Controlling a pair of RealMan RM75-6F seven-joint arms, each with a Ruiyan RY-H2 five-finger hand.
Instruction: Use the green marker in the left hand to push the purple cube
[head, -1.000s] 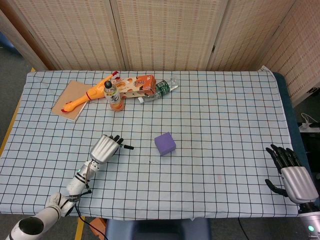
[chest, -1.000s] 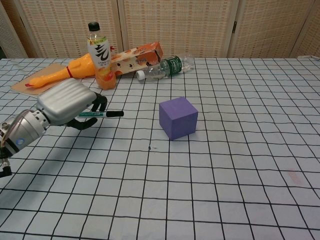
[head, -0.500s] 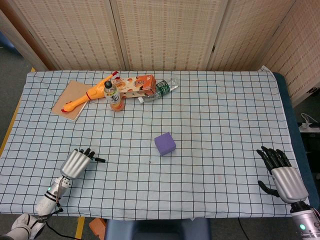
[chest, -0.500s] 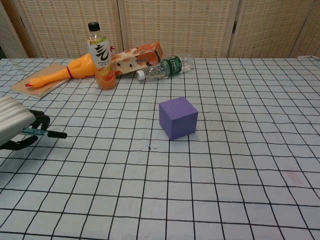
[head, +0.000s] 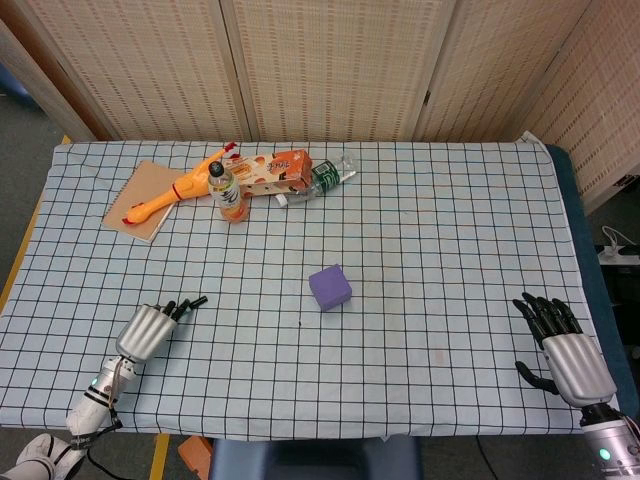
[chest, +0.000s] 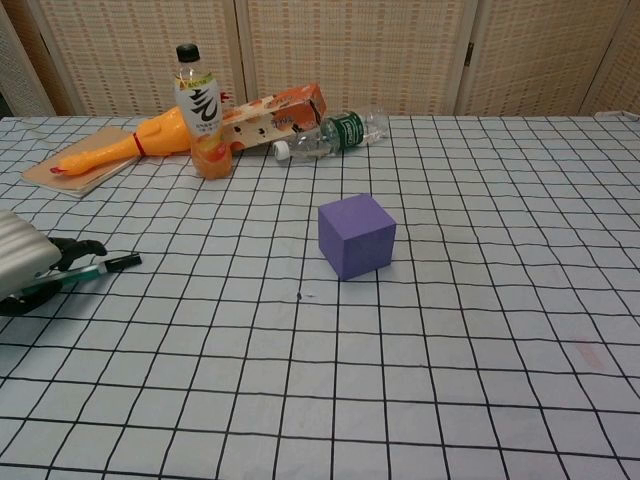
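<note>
The left hand (head: 146, 330) sits low over the tablecloth (head: 450, 230) near its front left corner, fingers (chest: 75, 248) opening to let go of the green marker (chest: 95, 268). The marker's black tip pokes out past the fingers and points toward the middle of the table. In the chest view only the edge of this hand shows at the left border.

The purple cube (chest: 356, 235) stands near the middle of the cloth, well apart from the marker tip and the fingers, with several bare grid squares between them. It rests flat on one face, turned a little against the grid lines.

Along the back edge, toward the left corner, a tan notebook (head: 138, 200) lies flat with a yellow rubber chicken (head: 180, 187) stretched across it. Just right of that an upright bottle of orange drink (chest: 198, 115) stands with its black cap on, the liquid filling only the lower part. Behind it an orange carton (chest: 275, 112) lies on its side; whether anything is inside cannot be told. A clear plastic bottle with a green label (chest: 340, 131) lies tipped over, touching the carton's right end, and looks empty.

The right hand (head: 572, 350) hovers at the front right corner, beside the cloth's right edge, fingers spread and holding nothing.
</note>
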